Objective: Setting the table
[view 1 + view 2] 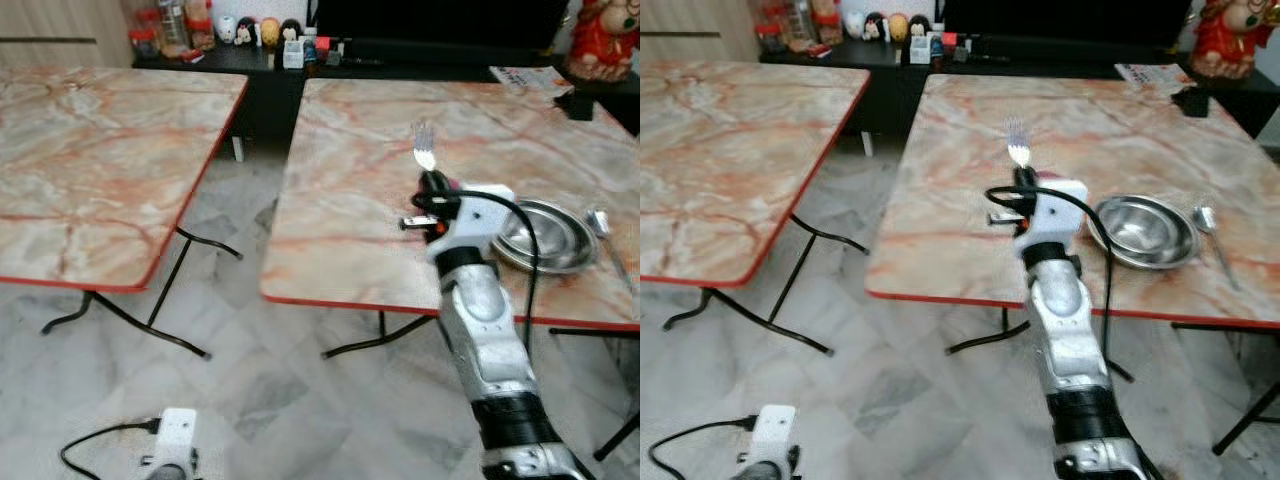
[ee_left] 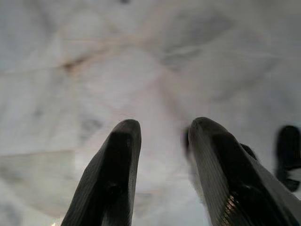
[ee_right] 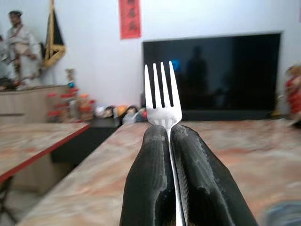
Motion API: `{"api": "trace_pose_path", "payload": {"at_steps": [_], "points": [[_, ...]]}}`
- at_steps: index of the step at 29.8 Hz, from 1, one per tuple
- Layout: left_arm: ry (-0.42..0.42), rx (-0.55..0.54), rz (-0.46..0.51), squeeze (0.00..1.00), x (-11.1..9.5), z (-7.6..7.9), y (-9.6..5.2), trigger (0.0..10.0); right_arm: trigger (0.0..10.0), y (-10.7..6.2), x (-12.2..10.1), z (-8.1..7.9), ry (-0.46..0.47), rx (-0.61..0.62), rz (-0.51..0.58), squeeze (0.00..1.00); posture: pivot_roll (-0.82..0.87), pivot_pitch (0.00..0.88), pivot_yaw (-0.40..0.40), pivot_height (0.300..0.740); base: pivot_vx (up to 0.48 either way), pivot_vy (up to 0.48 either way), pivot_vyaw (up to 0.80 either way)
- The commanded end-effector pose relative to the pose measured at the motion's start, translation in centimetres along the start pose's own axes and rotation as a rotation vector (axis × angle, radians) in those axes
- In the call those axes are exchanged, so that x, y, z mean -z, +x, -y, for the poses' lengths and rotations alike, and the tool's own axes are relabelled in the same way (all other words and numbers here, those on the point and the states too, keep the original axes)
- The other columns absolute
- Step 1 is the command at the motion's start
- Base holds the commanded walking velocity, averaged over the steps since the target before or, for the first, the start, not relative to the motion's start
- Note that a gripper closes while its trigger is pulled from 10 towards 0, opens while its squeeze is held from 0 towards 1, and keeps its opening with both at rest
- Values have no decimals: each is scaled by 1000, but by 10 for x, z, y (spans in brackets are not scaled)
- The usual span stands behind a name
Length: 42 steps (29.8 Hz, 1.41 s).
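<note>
Right gripper (image 3: 170, 136): black fingers clamped on a silver metal fork (image 3: 161, 96), tines up and outward, raised above the red-edged, marble-patterned folding table (image 1: 350, 200), left of a round stainless steel bowl (image 1: 545, 235) with a metal spoon (image 1: 605, 235) just beside it on the right. Left gripper (image 2: 162, 141): hanging idle over the pale marble floor tiles (image 2: 141, 56), fingers parted around nothing. Second marble-patterned table (image 1: 100, 150) to the left, well apart.

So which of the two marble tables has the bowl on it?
The right table, under the right gripper holding the fork. The bowl and a spoon sit near the middle of its front edge.
</note>
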<state>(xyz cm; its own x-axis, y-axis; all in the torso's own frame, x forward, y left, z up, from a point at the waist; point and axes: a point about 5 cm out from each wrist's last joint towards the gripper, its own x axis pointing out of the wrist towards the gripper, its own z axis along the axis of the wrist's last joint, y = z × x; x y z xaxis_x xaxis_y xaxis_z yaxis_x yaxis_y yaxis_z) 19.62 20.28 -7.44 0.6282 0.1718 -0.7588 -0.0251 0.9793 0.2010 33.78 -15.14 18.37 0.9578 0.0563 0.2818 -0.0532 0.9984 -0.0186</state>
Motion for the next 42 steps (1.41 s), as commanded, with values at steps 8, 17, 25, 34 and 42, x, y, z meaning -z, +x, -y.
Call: {"api": "trace_pose_path", "payload": {"at_steps": [8, 17, 25, 34, 42], "points": [[16, -16, -4, 0, 1, -7, 0, 10000, 10000, 0, -3, -4, 6, -1, 9, 0, -53, 86, -20, 740, 0, -480, 0], [5, -21, -13, 0, 5, -8, -1, 10000, 10000, -3, -2, 0, 6, 26, 6, 0, -55, 112, -19, 740, 0, -480, 0], [-3, -25, -22, 0, 7, -9, -1, 10000, 10000, -4, -3, 7, -4, 49, 1, 0, -58, 122, -17, 740, 0, -346, 0], [-22, -32, -13, 0, 6, -11, -1, 10000, 10000, -6, 0, 3, 13, 50, -7, 0, -48, 130, -19, 740, 59, 0, 0], [-23, -40, -16, 0, 8, -13, -1, 10000, 10000, -6, 0, 0, 22, 46, -10, 0, -42, 130, -17, 740, 369, 0, 0]]}}
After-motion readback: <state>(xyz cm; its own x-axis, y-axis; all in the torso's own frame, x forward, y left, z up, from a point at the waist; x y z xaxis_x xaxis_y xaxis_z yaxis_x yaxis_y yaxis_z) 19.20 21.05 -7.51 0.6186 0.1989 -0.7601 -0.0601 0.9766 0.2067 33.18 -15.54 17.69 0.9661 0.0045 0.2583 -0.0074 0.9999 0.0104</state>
